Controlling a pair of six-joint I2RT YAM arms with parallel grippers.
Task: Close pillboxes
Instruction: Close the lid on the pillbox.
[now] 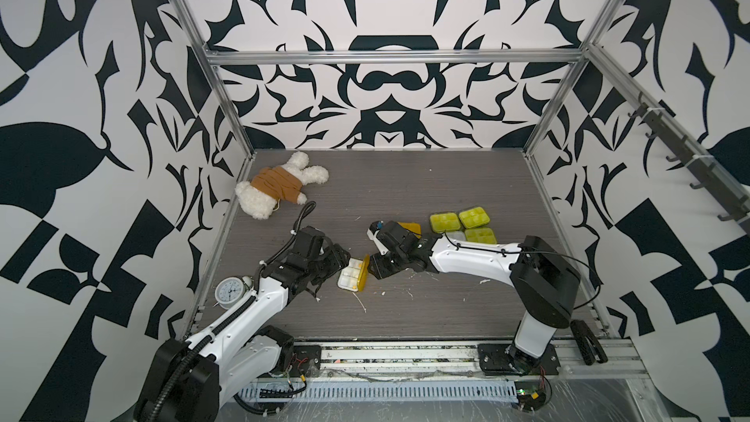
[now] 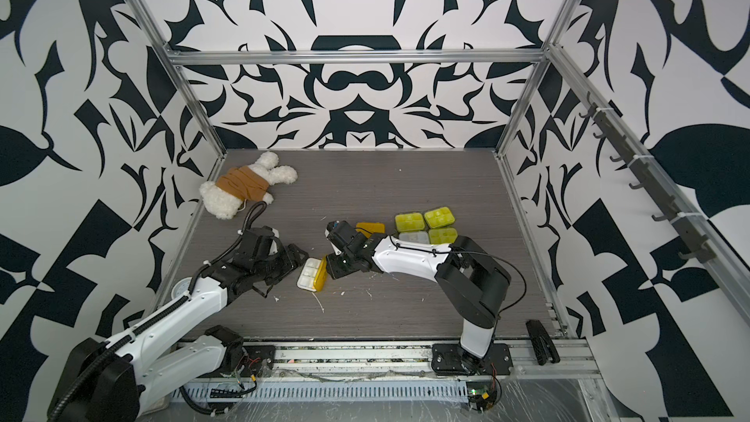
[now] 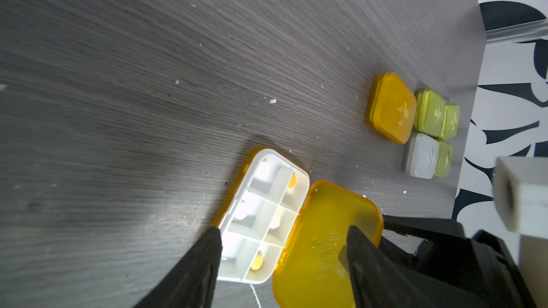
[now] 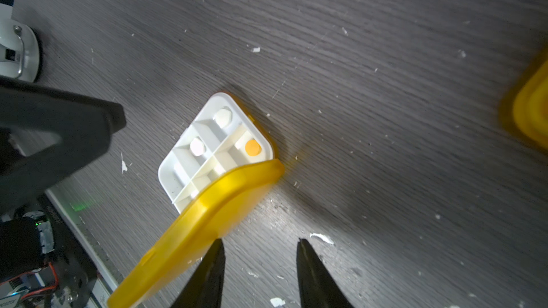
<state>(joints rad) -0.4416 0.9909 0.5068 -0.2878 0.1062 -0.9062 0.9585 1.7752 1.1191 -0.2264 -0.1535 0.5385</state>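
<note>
Wide apart, the left gripper (image 3: 284, 231) jaws straddle the open amber pillbox (image 3: 261, 202): one finger at its tray (image 3: 237, 262), one over the raised lid (image 4: 225, 200). The right gripper (image 4: 260, 241) jaws are parted too, one tip at that lid's outer face.

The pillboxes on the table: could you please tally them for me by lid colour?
Amber pillboxes: 2
Yellow-green pillboxes: 3
Clear pillbox: 1
Total: 6
</note>
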